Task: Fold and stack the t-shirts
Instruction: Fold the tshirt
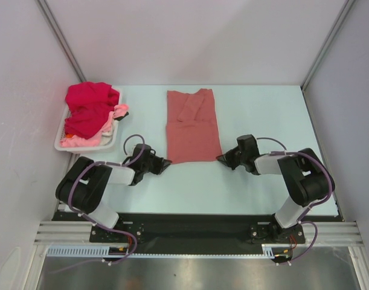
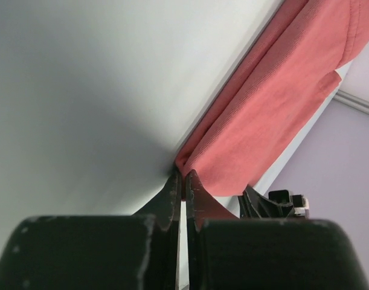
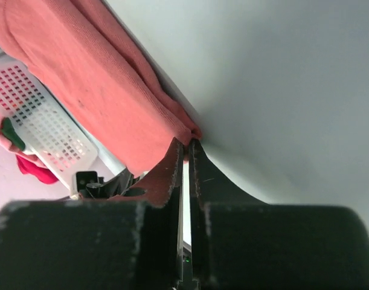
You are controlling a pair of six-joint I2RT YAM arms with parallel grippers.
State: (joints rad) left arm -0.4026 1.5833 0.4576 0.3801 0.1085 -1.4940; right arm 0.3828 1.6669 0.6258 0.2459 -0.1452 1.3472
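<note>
Left tool (image 1: 165, 163) and right tool (image 1: 220, 159) are each clenched on a near hem corner of the salmon-red t-shirt (image 1: 193, 124), which lies flat mid-worktop.

I read the step in hand as dragging the shirt toward the near edge. I'd raise both corners together, barely off the pale worktop (image 1: 263, 115), and keep them level and evenly spread so the hem stays taut. Then I'd pull them toward the near edge and let go with the shirt lying flat. Both wrist views show a thin pinch at the very tip of the cloth, so a jerk could slip it. The knit is soft, matte and finely ribbed, lying as a long rectangle with doubled side edges. Beyond, by the left edge toward the far corner, a white perforated plastic basket (image 1: 112, 142) holds the crimson t-shirt (image 1: 87, 103) and light pink t-shirt (image 1: 72, 142) in a rumpled heap.
</note>
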